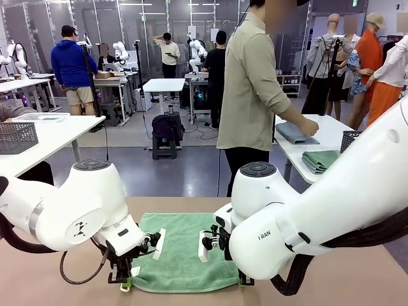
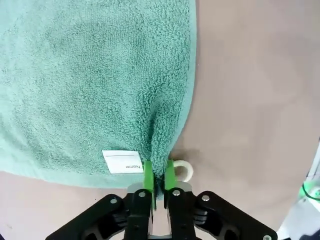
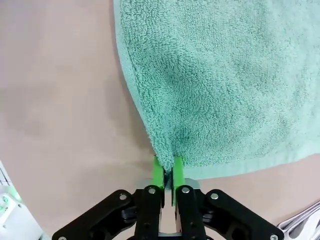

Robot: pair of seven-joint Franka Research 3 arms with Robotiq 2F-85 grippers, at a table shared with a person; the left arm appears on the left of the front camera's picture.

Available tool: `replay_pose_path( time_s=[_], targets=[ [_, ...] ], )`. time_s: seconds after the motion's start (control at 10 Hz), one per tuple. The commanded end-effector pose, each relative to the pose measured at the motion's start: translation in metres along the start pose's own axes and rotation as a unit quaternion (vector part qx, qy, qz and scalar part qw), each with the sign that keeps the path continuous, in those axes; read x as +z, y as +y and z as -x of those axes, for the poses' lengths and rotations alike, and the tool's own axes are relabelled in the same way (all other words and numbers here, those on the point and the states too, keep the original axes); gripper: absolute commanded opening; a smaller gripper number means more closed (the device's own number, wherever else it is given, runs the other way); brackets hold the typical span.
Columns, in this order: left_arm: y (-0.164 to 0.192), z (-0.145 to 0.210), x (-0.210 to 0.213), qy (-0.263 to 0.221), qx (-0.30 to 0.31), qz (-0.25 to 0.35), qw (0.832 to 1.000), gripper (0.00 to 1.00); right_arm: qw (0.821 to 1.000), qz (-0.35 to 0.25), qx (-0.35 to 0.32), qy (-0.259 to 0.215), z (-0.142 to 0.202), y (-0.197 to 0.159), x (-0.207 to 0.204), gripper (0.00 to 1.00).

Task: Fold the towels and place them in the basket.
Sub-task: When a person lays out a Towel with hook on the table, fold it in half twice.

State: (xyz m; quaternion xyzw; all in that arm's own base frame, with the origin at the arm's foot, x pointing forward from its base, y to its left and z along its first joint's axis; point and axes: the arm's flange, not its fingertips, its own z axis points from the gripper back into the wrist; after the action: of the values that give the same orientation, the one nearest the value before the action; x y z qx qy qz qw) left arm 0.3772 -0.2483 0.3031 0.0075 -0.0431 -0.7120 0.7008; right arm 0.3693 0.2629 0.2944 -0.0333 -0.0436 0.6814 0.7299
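Down at the near edge of the table, both arms have got their corners. The left gripper is clamped on the green towel right at one near corner, green pads pressed together with a ridge of terry puckered up between them. A white label sits just beside that pinch and a pale loop pokes out on the other side. The right gripper is doing the same at the other near corner, pads tight on a bunched fold of cloth.

The towel lies flat and spread out, between the two arms, with the pinched edge running side to side along the robot's side of the table and the opposite edge pointing away towards the person. From the front view, its long axis is hard to call; the slant squashes the depth.

By my reckoning this is the start of the first fold: grips made, nothing raised yet. What it calls for now is both corners lifted together, level, then carried over to the far edge and laid down squarely so the edges meet. If one arm runs ahead, the fold will skew.
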Motion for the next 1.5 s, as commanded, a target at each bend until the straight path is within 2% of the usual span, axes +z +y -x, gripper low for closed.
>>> replay_pose_path(
  time_s=[0.0,0.3,0.4,0.5,0.8,0.9,1.0,1.4],
  targets=[
    [0.006,-0.002,0.002,0.019,-0.005,0.011,1.0,0.0,1.0,-0.017,0.005,0.013,0.001,-0.001,-0.003,0.0],
    [0.005,0.0,0.007,0.022,-0.009,0.01,1.0,0.0,1.0,-0.022,0.01,0.017,0.001,-0.001,-0.002,0.0],
    [0.003,0.0,0.01,0.028,0.01,-0.007,1.0,0.0,1.0,-0.007,0.011,0.011,0.0,-0.001,0.0,0.0],
    [0.001,-0.001,0.002,0.006,-0.002,0.009,1.0,0.0,1.0,-0.007,0.001,0.007,0.0,0.0,0.001,0.0],
    [0.001,-0.001,0.002,0.006,-0.002,0.009,1.0,0.0,1.0,-0.007,0.001,0.007,0.0,0.0,0.001,0.0],
    [0.001,-0.001,0.002,0.006,-0.002,0.009,1.0,0.0,1.0,-0.007,0.002,0.007,-0.001,0.0,0.001,0.07],
    [0.001,-0.002,0.004,0.008,0.0,0.006,1.0,0.08,1.0,-0.002,0.0,0.011,-0.002,0.0,0.002,0.07],
    [0.019,-0.005,0.059,0.011,-0.011,-0.033,0.999,0.08,0.999,0.023,0.018,0.016,0.001,-0.019,0.046,0.07]
  ],
)
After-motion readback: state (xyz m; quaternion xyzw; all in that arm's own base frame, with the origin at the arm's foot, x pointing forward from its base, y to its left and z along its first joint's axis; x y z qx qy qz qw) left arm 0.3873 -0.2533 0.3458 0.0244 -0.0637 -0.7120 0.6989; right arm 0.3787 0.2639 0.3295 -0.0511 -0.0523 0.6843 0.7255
